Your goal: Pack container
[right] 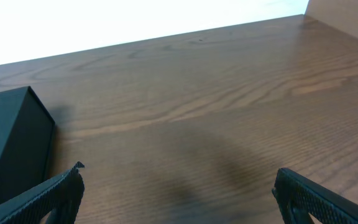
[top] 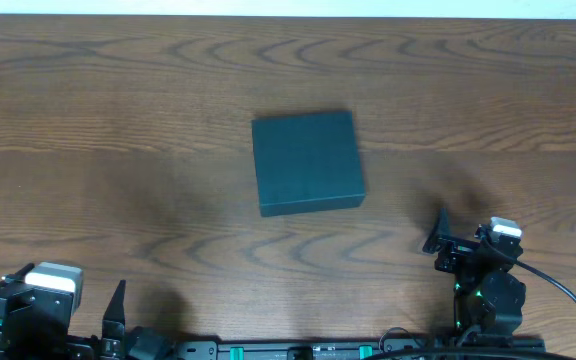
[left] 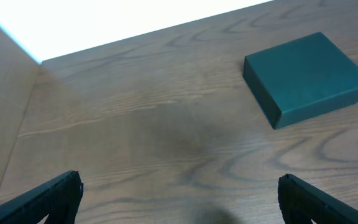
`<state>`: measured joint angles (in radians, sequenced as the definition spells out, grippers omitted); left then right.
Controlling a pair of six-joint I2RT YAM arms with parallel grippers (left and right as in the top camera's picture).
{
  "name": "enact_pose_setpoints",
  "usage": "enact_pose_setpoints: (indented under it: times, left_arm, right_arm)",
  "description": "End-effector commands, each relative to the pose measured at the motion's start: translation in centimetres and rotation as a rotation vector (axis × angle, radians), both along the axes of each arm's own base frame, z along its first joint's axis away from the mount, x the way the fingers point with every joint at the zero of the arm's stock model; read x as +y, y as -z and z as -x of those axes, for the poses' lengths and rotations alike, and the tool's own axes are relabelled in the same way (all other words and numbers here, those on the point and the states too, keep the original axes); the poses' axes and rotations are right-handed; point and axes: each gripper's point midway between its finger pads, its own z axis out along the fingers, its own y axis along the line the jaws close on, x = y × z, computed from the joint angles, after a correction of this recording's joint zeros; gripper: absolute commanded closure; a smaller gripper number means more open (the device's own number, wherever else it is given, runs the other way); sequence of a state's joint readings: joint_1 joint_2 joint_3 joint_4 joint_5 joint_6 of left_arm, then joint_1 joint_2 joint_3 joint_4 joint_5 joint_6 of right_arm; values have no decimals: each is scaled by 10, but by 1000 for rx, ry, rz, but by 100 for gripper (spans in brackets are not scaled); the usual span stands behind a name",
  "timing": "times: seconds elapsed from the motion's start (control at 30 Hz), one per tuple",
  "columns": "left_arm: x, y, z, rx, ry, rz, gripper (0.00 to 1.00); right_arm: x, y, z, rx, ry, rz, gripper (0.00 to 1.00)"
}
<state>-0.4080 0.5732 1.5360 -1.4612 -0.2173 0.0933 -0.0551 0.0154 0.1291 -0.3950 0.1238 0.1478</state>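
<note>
Teal-grey container, closed, on table, left hand and right hand spread.

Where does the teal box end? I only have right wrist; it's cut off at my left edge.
Observer: Overhead shows the container whole: roughly square, lid shut flat, near the middle of the wooden table.
Operator: Left arm near it?
Observer: No. The left gripper sits at the table's near-left edge, open, well apart from the container.
Operator: My own gap to it?
Observer: From overhead, the right gripper is open, nearer the front edge than the container and to its right, not touching it.
</note>
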Motion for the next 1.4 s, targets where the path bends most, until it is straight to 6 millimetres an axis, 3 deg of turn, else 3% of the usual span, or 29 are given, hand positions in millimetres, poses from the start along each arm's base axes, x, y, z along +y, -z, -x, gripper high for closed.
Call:
enact_pose_setpoints:
  times: [0.0,0.63,0.77,0.87,0.97,1.13,1.37]
  left_arm:
    - [2,-1,0,-4,-11,-1,2]
    - [1,0,-3,-6,12,-45,2]
    - [-8,-12,-30,-105,-8,-10,2]
    - [-14,-12,-62,-201,-55,33,2]
    - [-15,5,-100,-297,-110,74,2]
    - [-12,63,-148,-420,-140,115,2]
    - [-10,127,-158,-466,-153,120,1]
  right_arm:
    - [2,3,0,3,-12,15,1]
    - [2,3,0,3,-12,15,1]
    - [2,3,0,3,-12,15,1]
    - [2,3,0,3,-12,15,1]
    - [2,3,0,3,-12,15,1]
    - [2,3,0,3,-12,15,1]
    - [2,3,0,3,-12,15,1]
